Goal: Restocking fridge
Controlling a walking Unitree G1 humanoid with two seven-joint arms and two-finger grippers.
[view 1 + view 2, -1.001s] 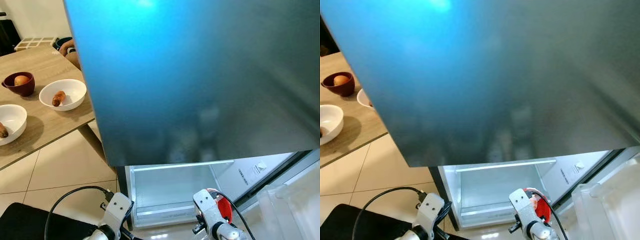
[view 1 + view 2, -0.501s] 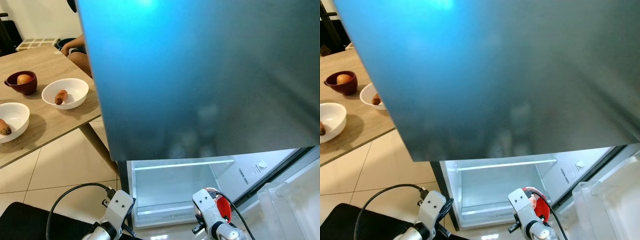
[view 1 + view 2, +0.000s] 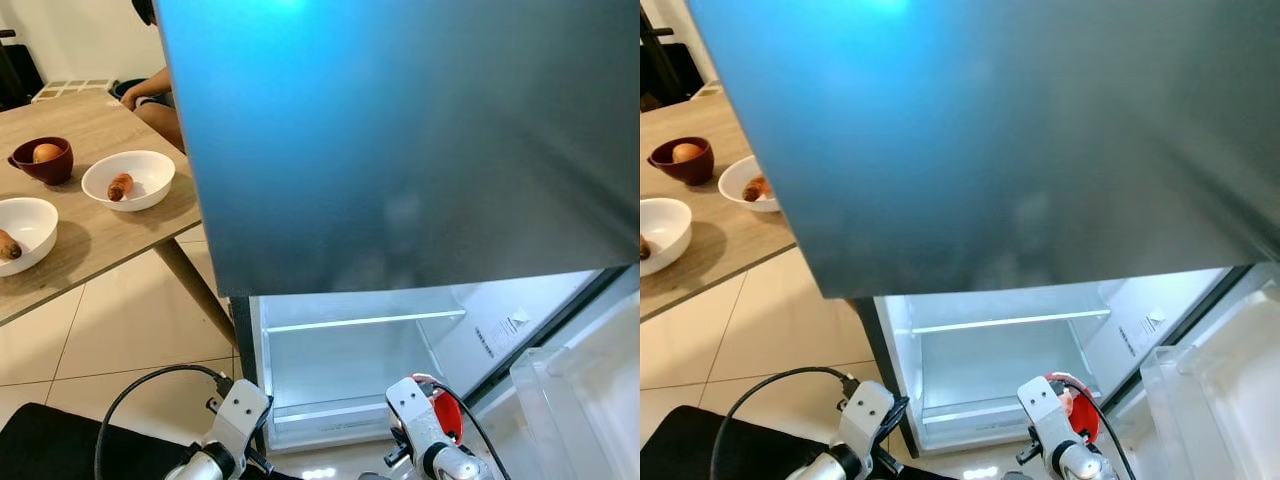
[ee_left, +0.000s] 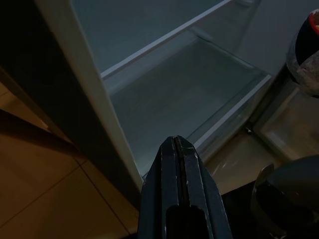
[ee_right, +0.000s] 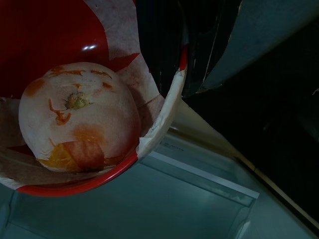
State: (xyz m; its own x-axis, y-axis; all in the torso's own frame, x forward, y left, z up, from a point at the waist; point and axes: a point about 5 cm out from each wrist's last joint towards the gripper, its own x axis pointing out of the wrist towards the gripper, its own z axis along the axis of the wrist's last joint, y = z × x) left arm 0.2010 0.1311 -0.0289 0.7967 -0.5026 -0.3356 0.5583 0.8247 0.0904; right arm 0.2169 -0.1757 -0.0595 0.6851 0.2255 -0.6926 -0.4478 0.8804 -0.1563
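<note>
The fridge's dark upper door (image 3: pixel 400 140) is closed, and below it the lit lower compartment (image 3: pixel 350 370) stands open with a bare glass shelf (image 3: pixel 360 322). My right gripper (image 5: pixel 180 59) is low in front of that compartment. It is shut on the rim of a red bowl (image 3: pixel 448 415). The bowl (image 5: pixel 55 30) is lined with paper and holds a pale round onion (image 5: pixel 79 117). My left gripper (image 4: pixel 178 149) is shut and empty, pointing at the compartment's left wall from just outside it.
The open lower door with its clear bin (image 3: pixel 580 390) stands at the right. A wooden table (image 3: pixel 100 235) at the left carries two white bowls (image 3: pixel 128 180) and a dark red bowl (image 3: pixel 42 160) with food. A person's arm (image 3: pixel 155 95) shows behind the table.
The camera has shifted, so more of the lit lower compartment shows under the upper door. Both arms stay low in front of it, hardly moved.
</note>
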